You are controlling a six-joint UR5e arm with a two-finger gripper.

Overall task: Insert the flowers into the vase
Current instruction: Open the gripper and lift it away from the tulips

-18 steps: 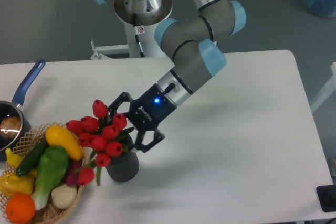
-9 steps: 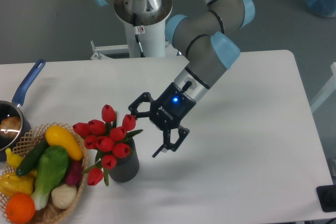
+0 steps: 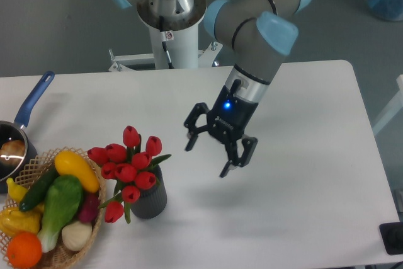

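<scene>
Flowers [image 3: 128,167] stand in the vase [image 3: 148,200], red heads bunched above its mouth, one bloom drooping low on the side facing the basket [image 3: 82,244]. Vase sits upright on the white table [image 3: 302,218], just beside the basket, which holds a yellow squash [image 3: 76,169], green vegetables and an orange [image 3: 24,249]. Gripper [image 3: 206,159] hangs above the table to the right of the vase and farther back, apart from the blooms, fingers spread wide and holding nothing, a blue light glowing on its body. Saucepan [image 3: 16,146] with a blue handle lies beyond the basket, on the far side from the vase, at the table's left edge.
</scene>
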